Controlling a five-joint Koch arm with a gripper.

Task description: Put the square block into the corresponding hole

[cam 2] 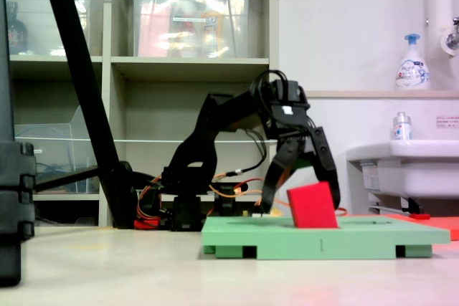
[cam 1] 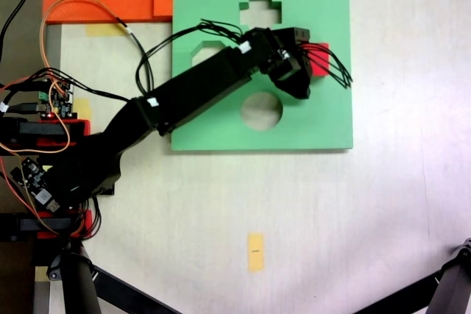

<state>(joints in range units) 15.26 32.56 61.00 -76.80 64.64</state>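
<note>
Just red cube (cam 2: 313,206) beside hand (cam 2: 300,177)

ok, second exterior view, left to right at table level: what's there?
Arm base with orange wires → green foam board → gripper → red square block, tilted on the board → white sink.

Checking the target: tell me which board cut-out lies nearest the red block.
The cut-out at the green board's right edge, where the tilted red block sits, mostly hidden.

Bright red square block (cam 2: 313,206), flat green foam board (cam 2: 358,238), black arm (cam 1: 199,90), small yellow tape strip (cam 1: 255,251)
</note>
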